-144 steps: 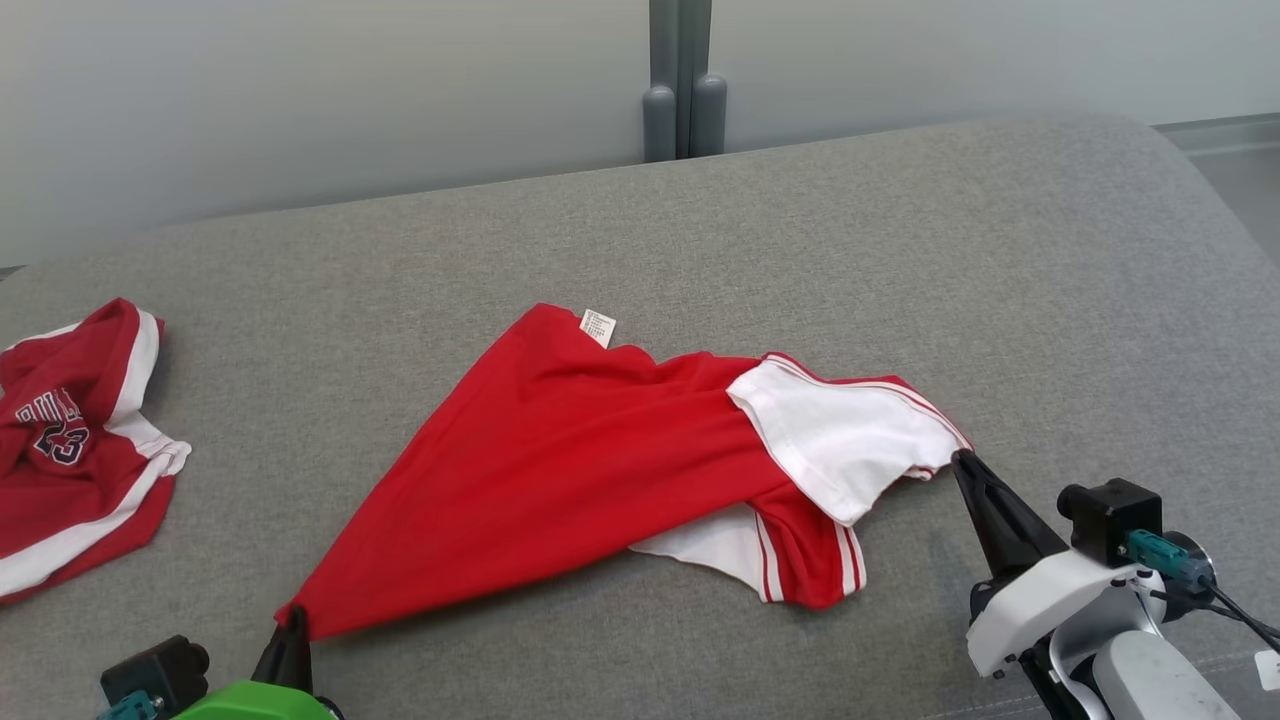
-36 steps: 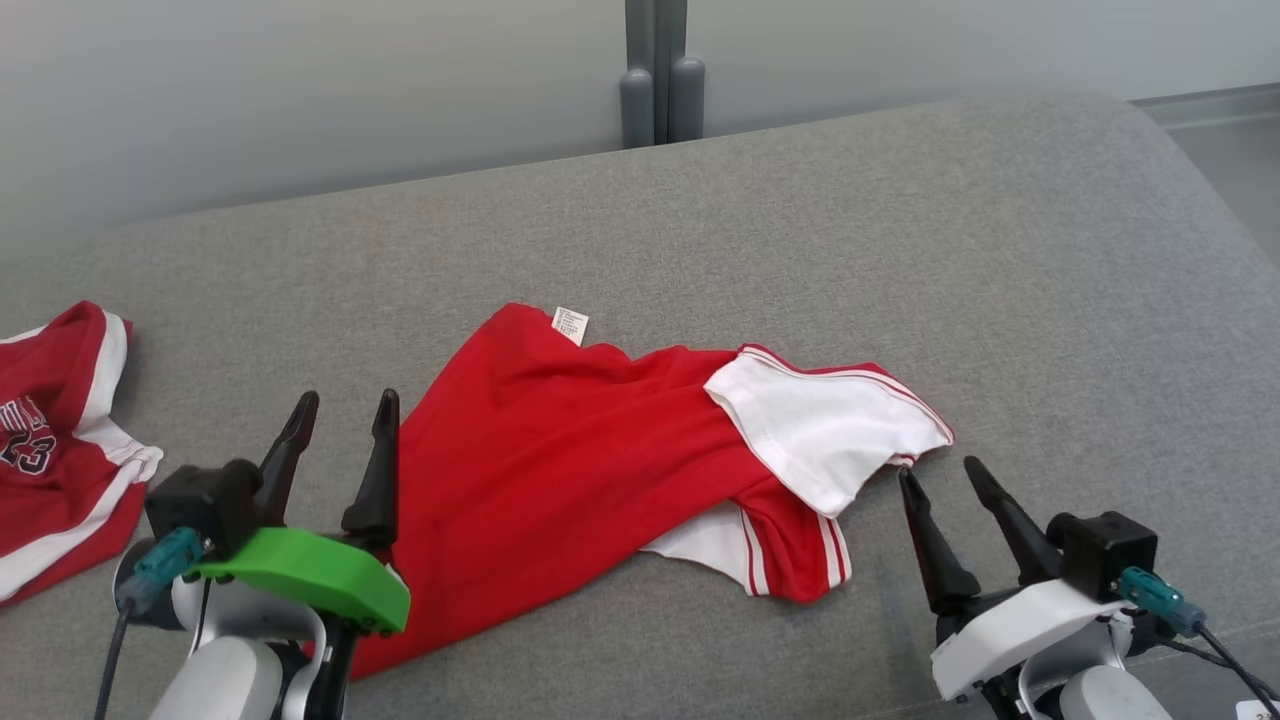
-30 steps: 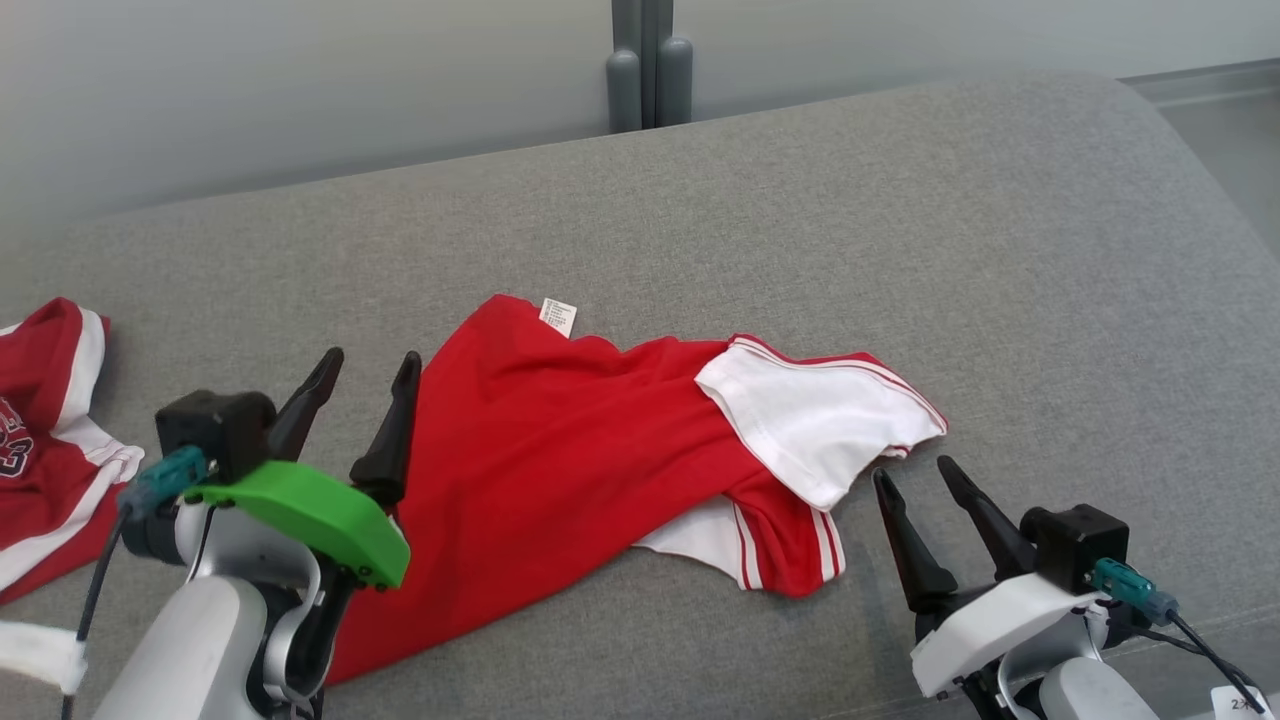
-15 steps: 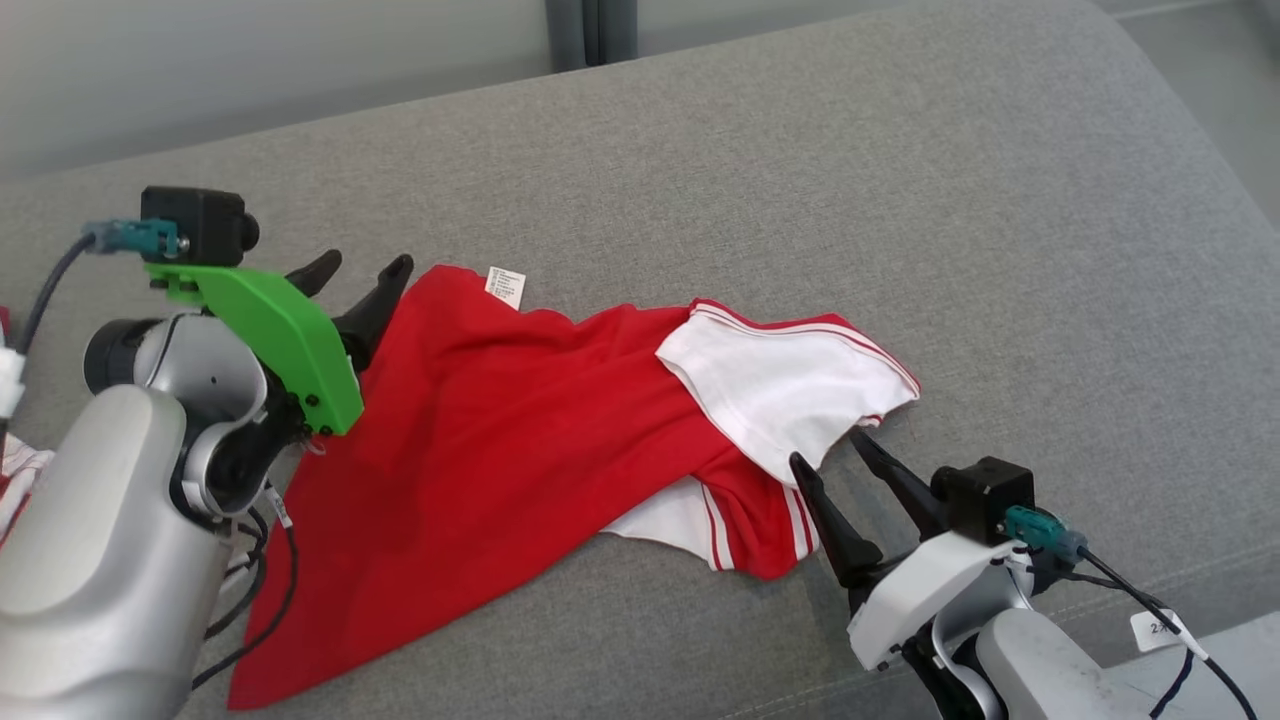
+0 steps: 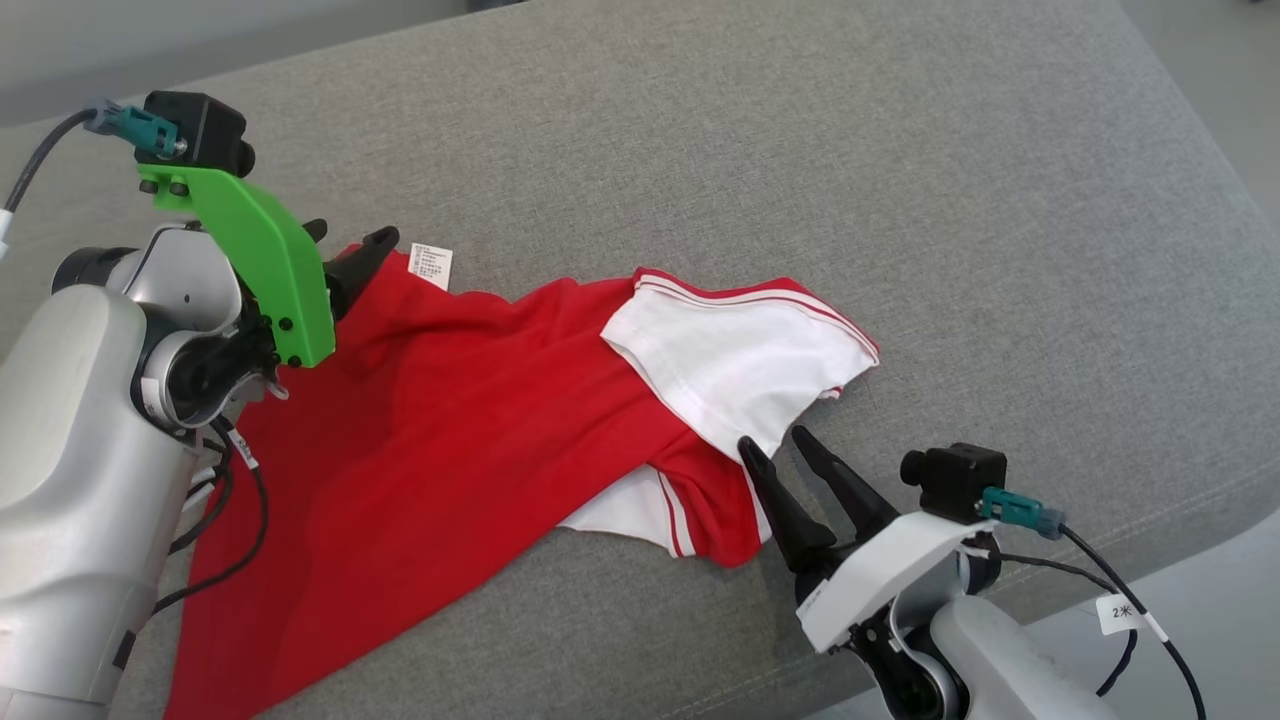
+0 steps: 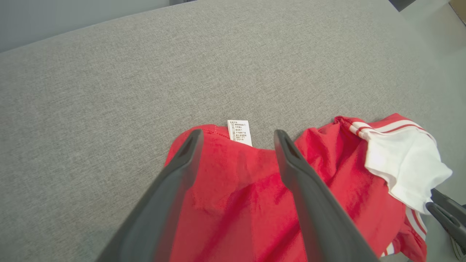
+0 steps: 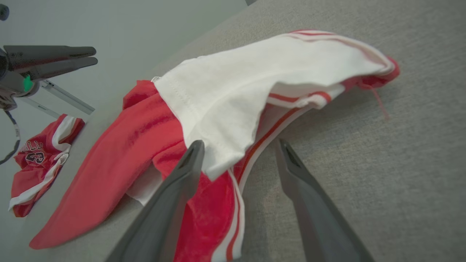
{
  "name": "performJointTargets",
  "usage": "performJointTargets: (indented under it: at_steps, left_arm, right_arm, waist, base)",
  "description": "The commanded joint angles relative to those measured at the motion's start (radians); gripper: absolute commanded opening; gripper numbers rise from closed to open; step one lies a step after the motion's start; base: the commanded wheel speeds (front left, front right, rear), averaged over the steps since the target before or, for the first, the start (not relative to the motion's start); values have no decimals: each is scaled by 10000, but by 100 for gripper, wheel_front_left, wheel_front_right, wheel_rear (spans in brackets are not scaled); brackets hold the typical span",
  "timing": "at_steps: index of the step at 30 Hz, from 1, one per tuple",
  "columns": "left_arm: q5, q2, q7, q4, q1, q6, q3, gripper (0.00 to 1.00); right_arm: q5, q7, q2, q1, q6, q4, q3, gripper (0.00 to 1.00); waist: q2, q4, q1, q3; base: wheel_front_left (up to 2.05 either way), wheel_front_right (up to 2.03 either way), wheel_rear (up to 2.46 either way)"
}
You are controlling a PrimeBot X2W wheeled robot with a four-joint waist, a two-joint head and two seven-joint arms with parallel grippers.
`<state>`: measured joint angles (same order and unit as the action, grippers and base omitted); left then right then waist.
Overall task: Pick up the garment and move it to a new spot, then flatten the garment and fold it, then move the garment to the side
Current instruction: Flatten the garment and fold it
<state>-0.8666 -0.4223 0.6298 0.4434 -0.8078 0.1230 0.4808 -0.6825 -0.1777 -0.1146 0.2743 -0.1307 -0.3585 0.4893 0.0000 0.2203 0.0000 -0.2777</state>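
Note:
The garment (image 5: 450, 420) is a red shirt with a white sleeve flap (image 5: 740, 360), lying crumpled on the grey cushion (image 5: 900, 150). Its far corner carries a small white label (image 5: 430, 265). My left gripper (image 5: 352, 234) hovers open over that corner, and in the left wrist view its fingertips (image 6: 196, 134) straddle the label (image 6: 239, 131) above the red cloth (image 6: 233, 189). My right gripper (image 5: 772, 440) stands open at the white flap's near tip. In the right wrist view its left finger (image 7: 193, 153) lies against the flap's edge (image 7: 236, 83). Neither holds anything.
A second red and white jersey (image 7: 36, 160) with the number 23 lies further left on the cushion. The cushion's front edge and bare floor (image 5: 1210, 540) are at the lower right. My left gripper (image 7: 94, 56) also shows at the top left of the right wrist view.
The head camera has tilted down. My left arm has reached forward to the garment's labelled far corner. My right gripper has moved in to the white flap. Both have opened.

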Motion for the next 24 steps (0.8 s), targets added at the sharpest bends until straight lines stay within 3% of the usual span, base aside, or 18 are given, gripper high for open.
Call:
performJointTargets:
  at_steps: [1,10,24]
  left_arm:
    - [-77,-34,131,99,-192,39,41,100]
    - [-280,-373,837,546,-712,79,500,100]
    - [10,-655,457,2192,-1226,67,693,100]
  right_arm:
    - [-284,-12,-53,155,-1,-17,116,100]
    - [-1628,-354,-144,900,-1,-108,1134,100]
    - [-2648,-836,-282,1790,-1,-272,2553,100]
  waist:
    - [0,227,0,-249]
    - [0,710,0,-736]
    - [0,1190,0,-1258]
  base:
    - [0,0,0]
    - [0,0,0]
    - [0,0,0]
